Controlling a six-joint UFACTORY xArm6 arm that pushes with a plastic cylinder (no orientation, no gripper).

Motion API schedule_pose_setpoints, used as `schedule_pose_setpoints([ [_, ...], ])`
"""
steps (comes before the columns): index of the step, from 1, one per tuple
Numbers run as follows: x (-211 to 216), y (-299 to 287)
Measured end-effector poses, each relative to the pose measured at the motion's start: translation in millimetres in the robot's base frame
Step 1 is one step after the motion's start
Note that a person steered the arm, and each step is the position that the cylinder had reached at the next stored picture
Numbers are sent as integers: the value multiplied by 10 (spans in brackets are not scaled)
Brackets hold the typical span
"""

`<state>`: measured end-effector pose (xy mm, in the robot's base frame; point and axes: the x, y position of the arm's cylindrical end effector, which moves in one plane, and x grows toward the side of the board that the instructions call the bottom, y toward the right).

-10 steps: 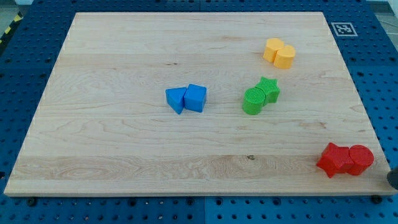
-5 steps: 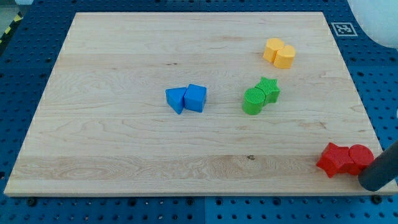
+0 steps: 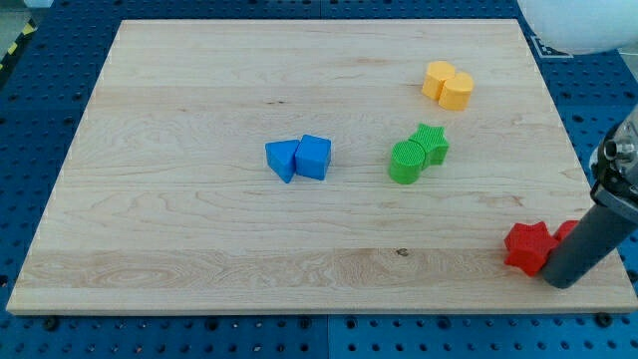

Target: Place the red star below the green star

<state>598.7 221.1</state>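
Observation:
The red star (image 3: 526,246) lies near the board's bottom right corner. A second red block (image 3: 570,232) touches it on the right and is mostly hidden behind my rod. My tip (image 3: 560,280) rests just right of and below the red star, touching or nearly touching it. The green star (image 3: 432,143) sits right of centre, well above and to the left of the red star, with a green cylinder (image 3: 406,163) pressed against its lower left side.
Two blue blocks (image 3: 299,158) touch each other near the board's centre. Two yellow blocks (image 3: 448,85) touch at the upper right. The wooden board's right edge (image 3: 588,189) and bottom edge run close to my tip.
My rod has come in from the bottom right corner and moved left and up onto the board. The red star has shifted slightly left, and the rod now covers most of the other red block.

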Motion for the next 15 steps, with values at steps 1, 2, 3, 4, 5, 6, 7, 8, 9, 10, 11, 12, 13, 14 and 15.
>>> schedule_pose_setpoints([
  [1, 0, -170],
  [2, -49, -314],
  [3, -74, -327],
  [4, -102, -211],
  [5, -102, -169],
  [6, -103, -260],
  [7, -166, -328],
  [8, -220, -327],
  [9, -220, -252],
  [10, -220, -218],
  [11, -314, -344],
  [12, -434, -431],
  [13, -518, -430],
  [14, -632, -550],
  [15, -741, -605],
])
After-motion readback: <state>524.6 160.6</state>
